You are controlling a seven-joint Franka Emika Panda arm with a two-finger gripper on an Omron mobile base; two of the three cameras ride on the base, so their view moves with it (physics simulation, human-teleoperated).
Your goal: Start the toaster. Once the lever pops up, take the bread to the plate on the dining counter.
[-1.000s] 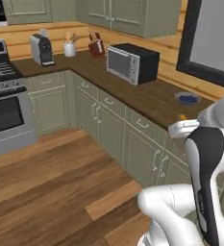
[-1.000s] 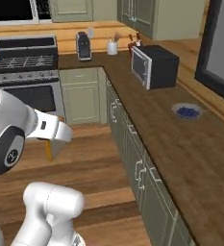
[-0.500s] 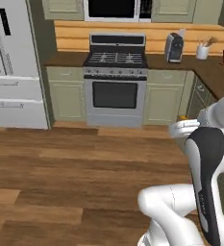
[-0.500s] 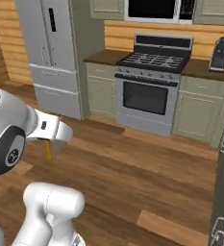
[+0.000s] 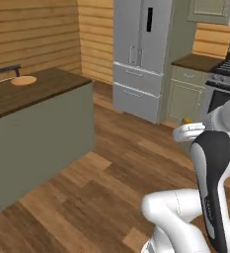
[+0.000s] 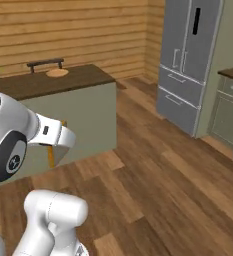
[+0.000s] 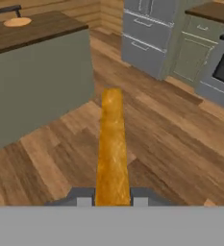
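My gripper [image 7: 112, 201] is shut on the bread [image 7: 112, 144], a golden-tan slice seen edge-on and sticking forward from between the fingers. In the right base view the bread [image 6: 51, 156] hangs below the white hand [image 6: 54, 141]; in the left base view a sliver of it [image 5: 187, 120] shows above the hand [image 5: 188, 130]. The plate [image 5: 23, 80] [image 6: 57, 72] [image 7: 17, 22] is a round, light-brown dish lying on the dining counter [image 5: 52, 85] [image 6: 85, 76] [image 7: 53, 26], well ahead and to the left of the gripper. The toaster is out of view.
A tall grey fridge [image 5: 146, 49] [image 6: 188, 60] stands past the counter's end, with green cabinets [image 5: 185, 96] and a stove [image 5: 227, 84] to its right. Dark chair backs [image 5: 3, 71] [image 6: 45, 63] rise behind the counter. Wood floor [image 7: 171, 144] stretches between me and the counter.
The whole picture has swung: the base has turned from the worktop and stove past the fridge to face the dining counter. The bread stays in the shut gripper.
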